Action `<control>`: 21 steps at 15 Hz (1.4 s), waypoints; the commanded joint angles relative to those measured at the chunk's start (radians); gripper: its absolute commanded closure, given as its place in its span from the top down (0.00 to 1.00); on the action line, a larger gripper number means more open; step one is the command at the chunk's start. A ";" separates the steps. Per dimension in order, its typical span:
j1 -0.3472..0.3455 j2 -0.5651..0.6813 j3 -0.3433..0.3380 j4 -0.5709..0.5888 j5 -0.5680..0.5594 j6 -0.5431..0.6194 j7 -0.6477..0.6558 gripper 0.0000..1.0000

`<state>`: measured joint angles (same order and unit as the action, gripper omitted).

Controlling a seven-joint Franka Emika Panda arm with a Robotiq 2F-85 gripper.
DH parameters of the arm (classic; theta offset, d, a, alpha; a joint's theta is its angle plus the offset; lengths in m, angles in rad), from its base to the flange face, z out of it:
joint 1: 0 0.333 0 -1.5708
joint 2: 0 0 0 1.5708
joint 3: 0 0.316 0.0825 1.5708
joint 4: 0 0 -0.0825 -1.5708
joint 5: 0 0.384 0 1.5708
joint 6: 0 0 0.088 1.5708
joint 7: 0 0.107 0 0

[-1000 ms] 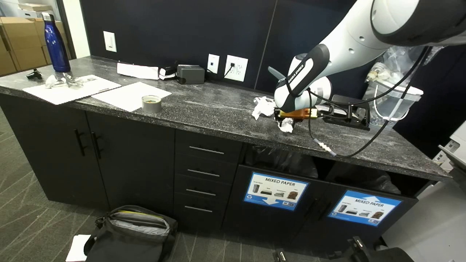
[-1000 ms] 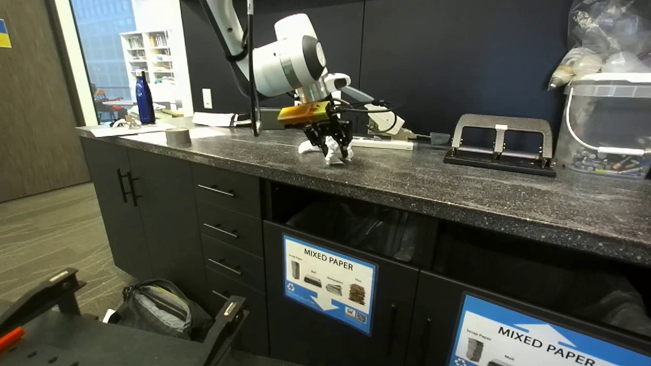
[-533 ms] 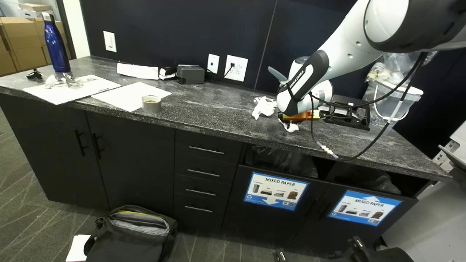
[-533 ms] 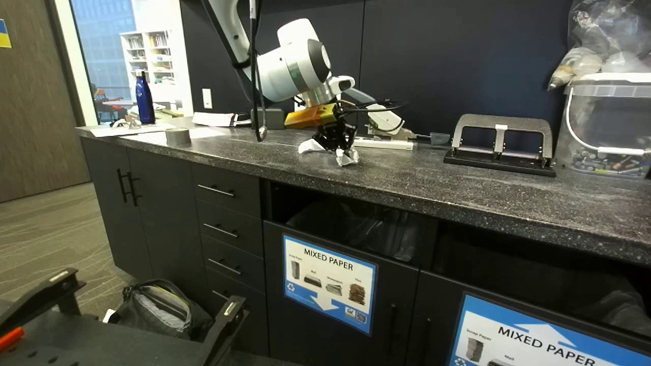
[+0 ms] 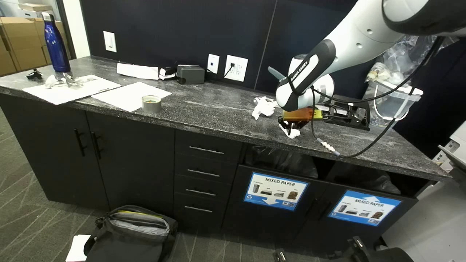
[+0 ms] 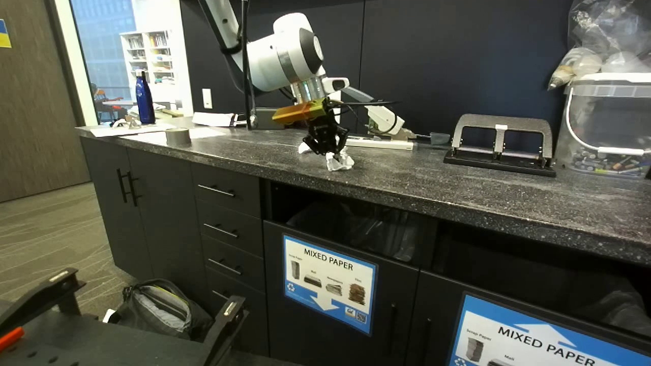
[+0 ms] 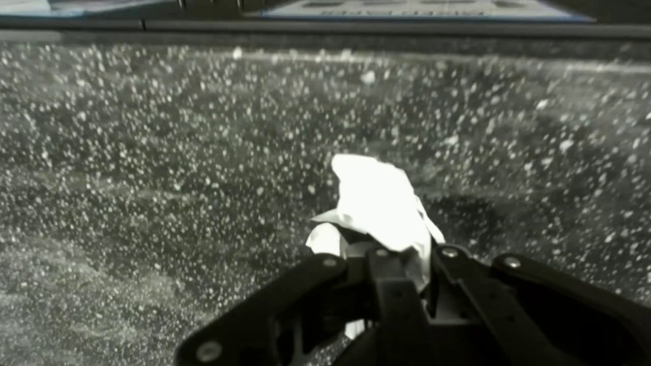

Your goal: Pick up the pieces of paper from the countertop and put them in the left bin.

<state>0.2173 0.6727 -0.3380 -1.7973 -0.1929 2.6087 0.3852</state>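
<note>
A crumpled white paper (image 7: 376,198) is pinched between the fingers of my gripper (image 7: 412,267) in the wrist view. The same gripper (image 6: 333,150) points down near the counter's front in an exterior view, the held paper (image 6: 339,161) sticking out below it. Whether that paper touches the countertop (image 6: 407,178) I cannot tell. Farther back lies another crumpled paper (image 5: 264,108), mostly hidden behind the gripper in an exterior view (image 6: 304,147). Below the counter, the left bin's plastic liner (image 5: 287,160) shows above its Mixed Paper door.
Flat white sheets (image 5: 131,96) and a tape roll (image 5: 151,105) lie toward the counter's far end, with a blue bottle (image 5: 56,43). A hole punch (image 6: 501,145) and a clear bucket (image 6: 610,127) stand to the right. The right bin's opening (image 5: 364,178) adjoins the left one.
The jaws have closed from a wider stance onto the crumpled paper. Gripper and paper have shifted slightly toward the counter's front edge. The paper farther back has stayed put.
</note>
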 commanded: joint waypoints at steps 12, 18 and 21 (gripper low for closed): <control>0.026 -0.159 0.114 -0.612 0.118 0.506 0.095 0.08; 0.183 0.165 0.013 -0.559 0.405 0.973 -0.011 0.08; 0.200 0.334 0.043 -0.523 0.481 1.193 0.014 0.08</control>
<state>0.3771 0.8297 -0.2888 -2.3910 0.2357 3.6063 0.3695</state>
